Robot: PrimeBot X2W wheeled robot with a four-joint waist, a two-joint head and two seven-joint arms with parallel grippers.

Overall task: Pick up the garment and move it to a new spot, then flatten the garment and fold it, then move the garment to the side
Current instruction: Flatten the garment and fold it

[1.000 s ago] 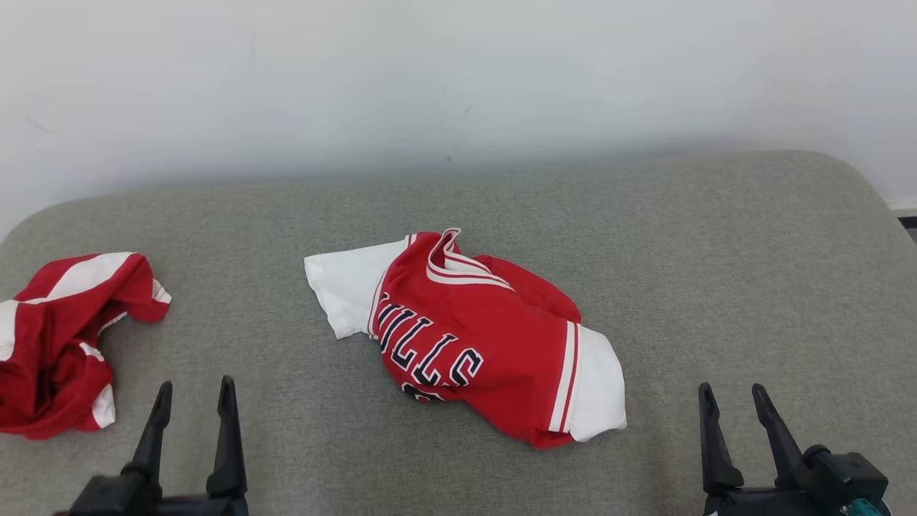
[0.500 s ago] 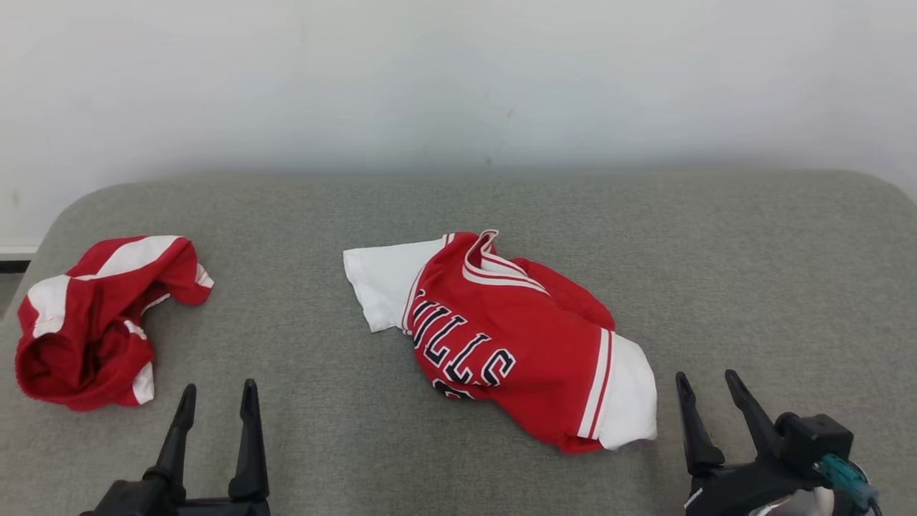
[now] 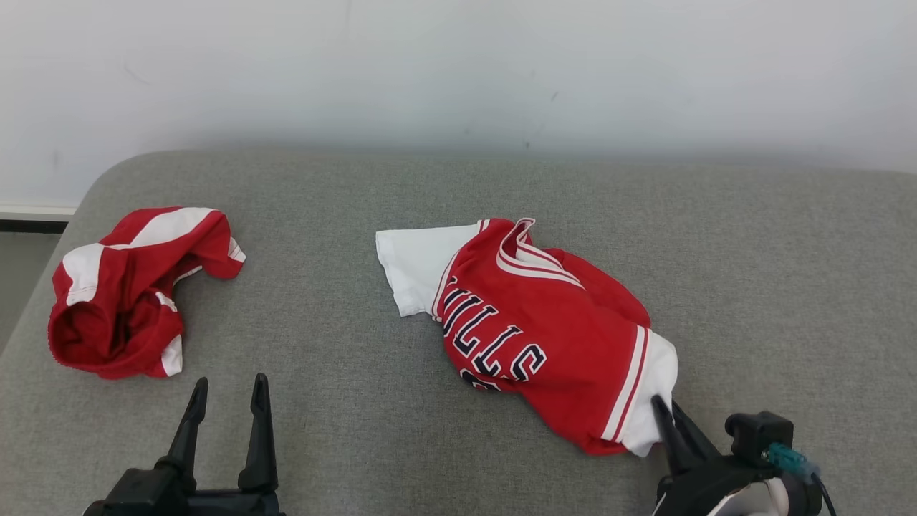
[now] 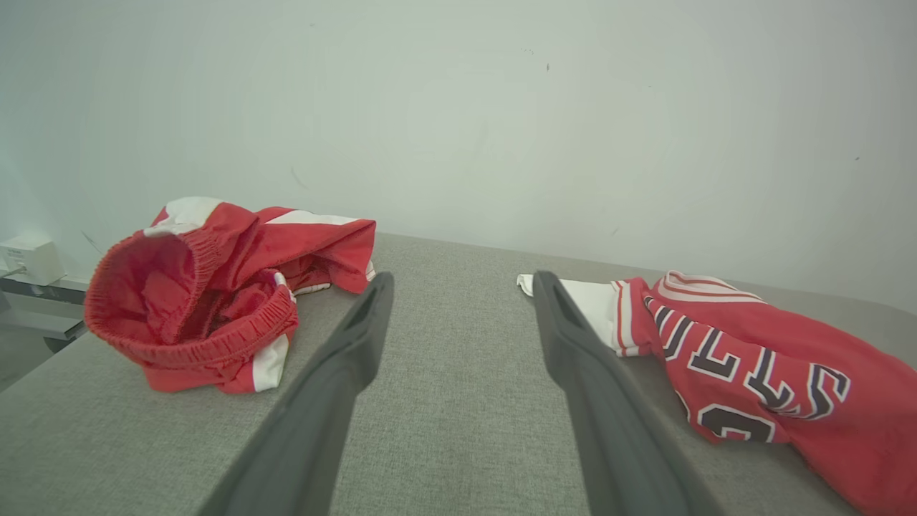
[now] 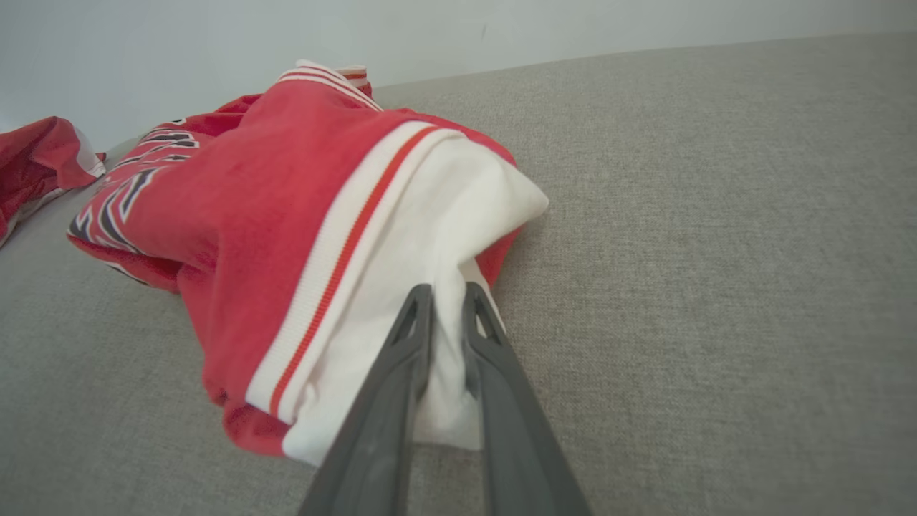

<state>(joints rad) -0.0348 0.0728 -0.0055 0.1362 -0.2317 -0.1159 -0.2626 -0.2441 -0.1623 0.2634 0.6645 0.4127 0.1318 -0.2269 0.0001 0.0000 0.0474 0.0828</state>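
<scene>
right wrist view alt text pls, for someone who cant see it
The right hand pinches the white sleeve of a crumpled red jersey between its two dark fingers, on a grey padded surface. A second red garment shows at the left edge, with a pale wall behind.

Head view above looking down, wrist views low and near, all sharing the jersey (image 3: 544, 337)

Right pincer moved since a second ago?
Yes. Against the jersey, which hasn't shifted on the grey cushion, the right pincer has closed in leftward and now pinches its white sleeve.
</scene>
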